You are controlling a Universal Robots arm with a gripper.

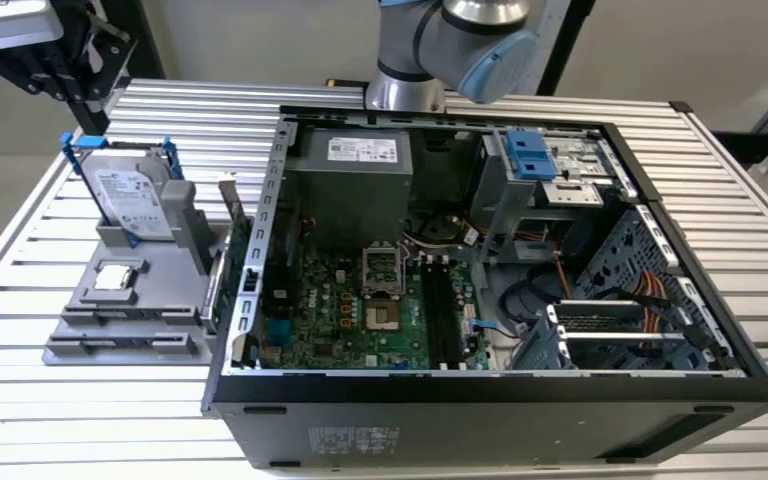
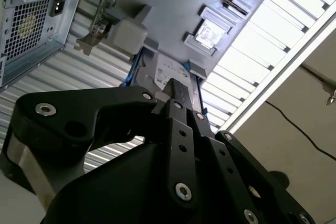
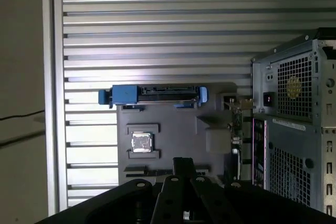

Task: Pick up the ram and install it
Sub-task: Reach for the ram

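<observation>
Pincer [image 3: 184, 165] hangs above gray tray [image 3: 173, 124], beside computer case [image 3: 294, 129].

Arm [image 1: 418, 60] cut off by exterior view's top edge.

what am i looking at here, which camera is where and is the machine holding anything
A robot arm rises beyond an open computer case on a slatted metal table. The exterior view looks on from off the arm; both wrist views ride on the arm, looking past its black gripper at a grey holder. The holder carries a hard drive in a blue frame, a small silver processor chip and the ram, standing on edge. The fingers look closed, holding nothing.
</observation>
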